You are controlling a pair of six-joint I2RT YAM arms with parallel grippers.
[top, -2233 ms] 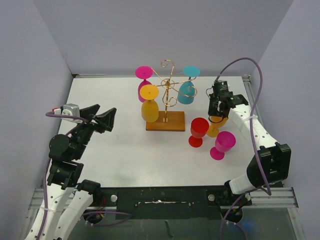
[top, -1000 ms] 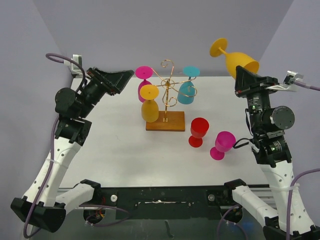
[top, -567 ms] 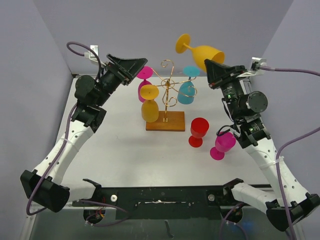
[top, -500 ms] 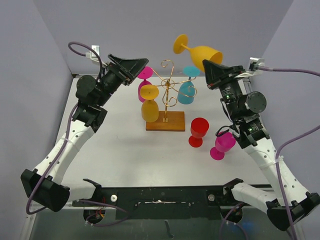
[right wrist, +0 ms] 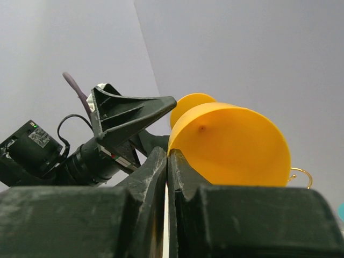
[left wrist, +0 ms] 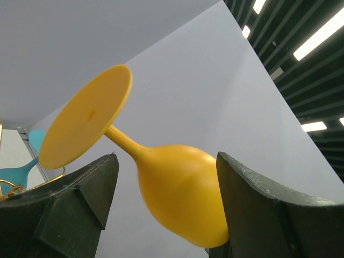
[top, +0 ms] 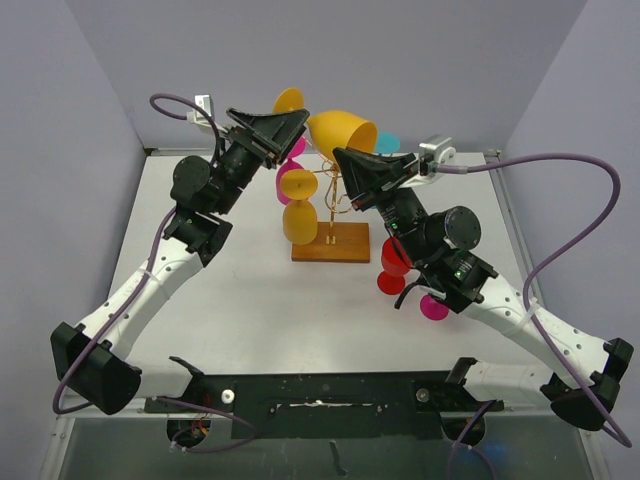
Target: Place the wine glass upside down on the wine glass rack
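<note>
- The right gripper (top: 340,154) has its fingers pressed together on the rim of the yellow wine glass (top: 340,128), pinching the thin wall of the bowl; in the right wrist view the yellow rim sits right in the seam between the two fingers (right wrist: 156,177)
- The wine glass juts out from the right gripper's fingertips, up in the air, with the bowl next to the tips and the foot at the far end
- The left gripper (top: 292,122) is spread wide, and the glass lies in the gap between its fingers (left wrist: 80,199): the stem crosses near the tips and the bowl sits outside them, toward the right gripper
- In the left wrist view the bowl meets the edge of one finger; I cannot tell whether they touch
- The long axis of the glass lies close to level, tilted a little: the mouth faces the right gripper, and the round foot points away from it and past the left gripper's tips
- The wine glass rack (top: 333,190) stands below and just beyond both grippers' tips, apart from the held glass
- A hung yellow glass (top: 298,212) is on the rack under the left gripper
</note>
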